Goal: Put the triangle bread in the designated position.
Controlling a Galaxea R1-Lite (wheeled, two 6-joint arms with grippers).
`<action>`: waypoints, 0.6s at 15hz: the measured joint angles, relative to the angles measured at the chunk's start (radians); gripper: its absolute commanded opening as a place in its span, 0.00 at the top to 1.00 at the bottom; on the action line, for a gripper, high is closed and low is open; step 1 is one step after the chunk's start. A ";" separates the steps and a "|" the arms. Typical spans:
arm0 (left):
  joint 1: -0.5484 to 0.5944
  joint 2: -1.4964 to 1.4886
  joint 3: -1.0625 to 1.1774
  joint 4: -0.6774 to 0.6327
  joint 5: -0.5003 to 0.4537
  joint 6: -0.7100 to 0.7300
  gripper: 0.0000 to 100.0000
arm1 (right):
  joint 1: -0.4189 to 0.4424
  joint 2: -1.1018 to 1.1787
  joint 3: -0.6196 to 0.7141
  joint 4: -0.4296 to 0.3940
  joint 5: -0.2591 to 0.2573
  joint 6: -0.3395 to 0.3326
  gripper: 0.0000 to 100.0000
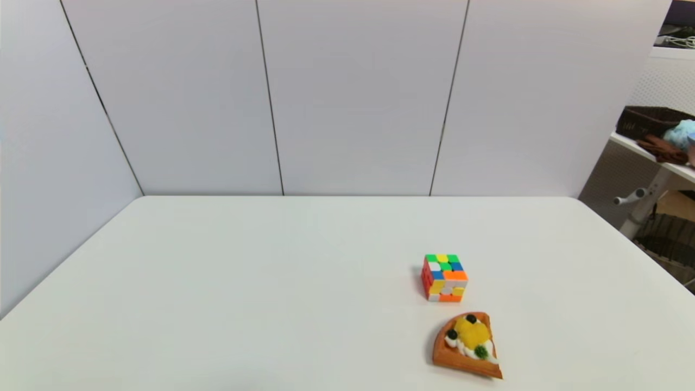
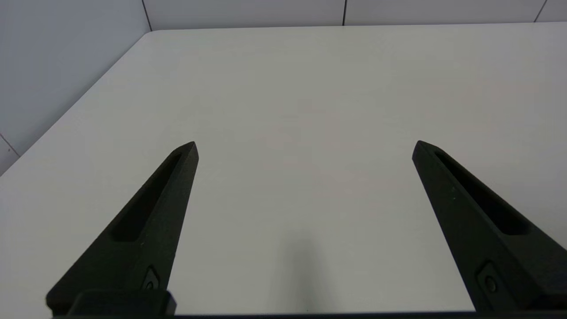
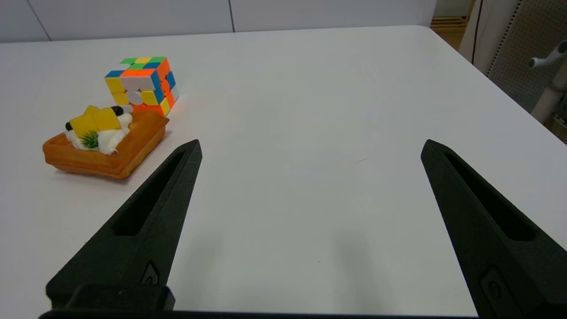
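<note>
While both arms sit parked off the head view, the triangle bread lies just before the puzzle cube, nearer the spread, empty right gripper; the left gripper gapes over bare table.

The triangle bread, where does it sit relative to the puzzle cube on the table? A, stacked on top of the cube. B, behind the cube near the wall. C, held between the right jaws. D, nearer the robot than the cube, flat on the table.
D: the triangle bread lies flat on the table, nearer the robot than the puzzle cube.
</note>
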 measured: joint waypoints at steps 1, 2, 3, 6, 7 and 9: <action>0.000 0.000 0.000 0.000 0.000 0.000 0.00 | 0.000 0.000 0.000 0.000 0.000 0.000 0.00; 0.000 0.000 0.000 0.000 0.000 -0.001 0.00 | 0.000 0.000 0.000 0.000 0.000 0.000 0.00; 0.000 0.000 0.000 0.000 0.000 0.000 0.00 | 0.000 0.000 0.000 0.000 0.000 0.000 0.00; 0.000 0.000 0.000 0.000 0.000 -0.001 0.00 | 0.000 0.000 0.000 0.000 0.000 0.000 0.00; 0.000 0.000 0.000 0.000 0.000 0.000 0.00 | 0.000 0.000 0.000 0.000 0.000 0.000 0.00; 0.000 0.000 0.000 0.000 0.000 -0.001 0.00 | 0.000 0.000 0.000 0.001 0.000 -0.001 0.00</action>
